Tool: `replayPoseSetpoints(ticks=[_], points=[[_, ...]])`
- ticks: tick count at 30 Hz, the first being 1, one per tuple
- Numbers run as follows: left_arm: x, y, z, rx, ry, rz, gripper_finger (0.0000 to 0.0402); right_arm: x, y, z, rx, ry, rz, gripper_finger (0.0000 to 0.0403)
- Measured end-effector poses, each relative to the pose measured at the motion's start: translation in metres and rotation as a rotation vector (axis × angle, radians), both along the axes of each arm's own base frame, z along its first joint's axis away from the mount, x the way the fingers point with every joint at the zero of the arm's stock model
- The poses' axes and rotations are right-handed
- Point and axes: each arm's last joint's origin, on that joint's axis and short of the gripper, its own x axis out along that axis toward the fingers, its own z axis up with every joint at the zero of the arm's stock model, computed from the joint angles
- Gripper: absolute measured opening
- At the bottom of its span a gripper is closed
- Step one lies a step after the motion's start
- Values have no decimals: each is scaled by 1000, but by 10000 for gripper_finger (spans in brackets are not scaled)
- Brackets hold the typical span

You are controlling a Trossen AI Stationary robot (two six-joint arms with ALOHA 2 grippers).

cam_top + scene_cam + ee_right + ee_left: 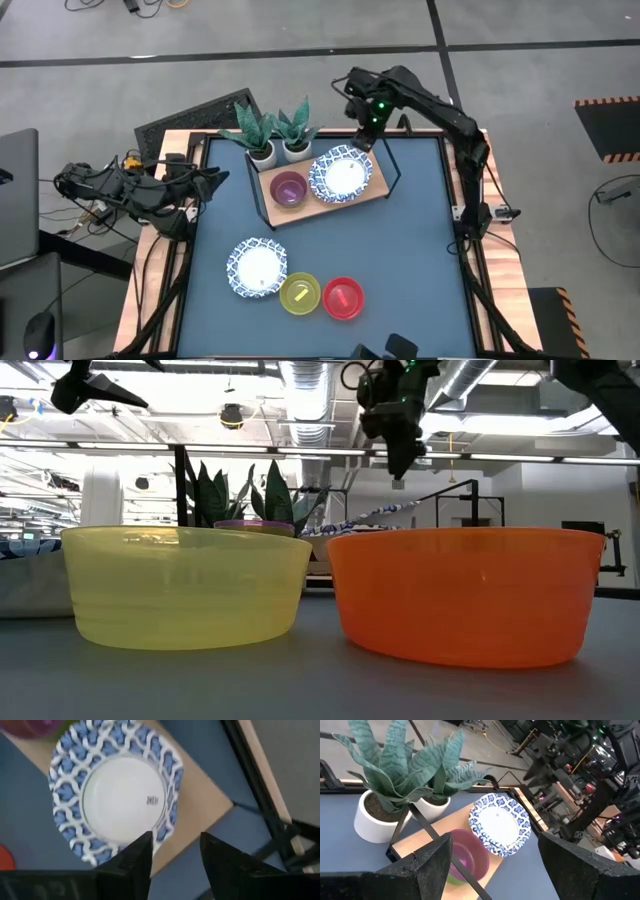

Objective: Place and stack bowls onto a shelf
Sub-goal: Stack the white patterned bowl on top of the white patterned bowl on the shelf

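Observation:
The shelf (316, 207), a light wooden board in a black wire frame, stands at the table's far middle. On it a purple bowl (288, 190) sits nested in a green bowl (451, 879); beside them sits a white bowl with a blue patterned rim (341, 175). My right gripper (362, 140) hovers open above that bowl's far edge (150, 750), holding nothing. Another blue-rimmed bowl (257, 267), a yellow bowl (300, 294) and a red bowl (343, 298) rest on the table's near part. My left gripper (213, 180) waits open at the table's left edge.
Two small white pots with spiky green plants (262, 152) (296, 148) stand on the table just behind the left end of the shelf. The black wire frame (392, 165) rises around the board, close below the right gripper. Bare blue tabletop (420, 250) lies right of the bowls.

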Motion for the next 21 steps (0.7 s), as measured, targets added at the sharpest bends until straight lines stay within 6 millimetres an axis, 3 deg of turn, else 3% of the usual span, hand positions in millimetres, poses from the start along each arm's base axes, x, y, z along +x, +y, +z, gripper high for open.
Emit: replayPoseSetpoints(ticks=[6, 14, 21], points=[[0, 0, 0, -2, -1, 2, 279, 9, 15, -2, -25, 29, 13, 128], [0, 0, 0, -4, -7, 11, 279, 13, 25, -40, -15, 205, -10, 61], [0, 0, 0, -11, -13, 15, 279, 11, 27, -66, 29, 285, -5, 28]])
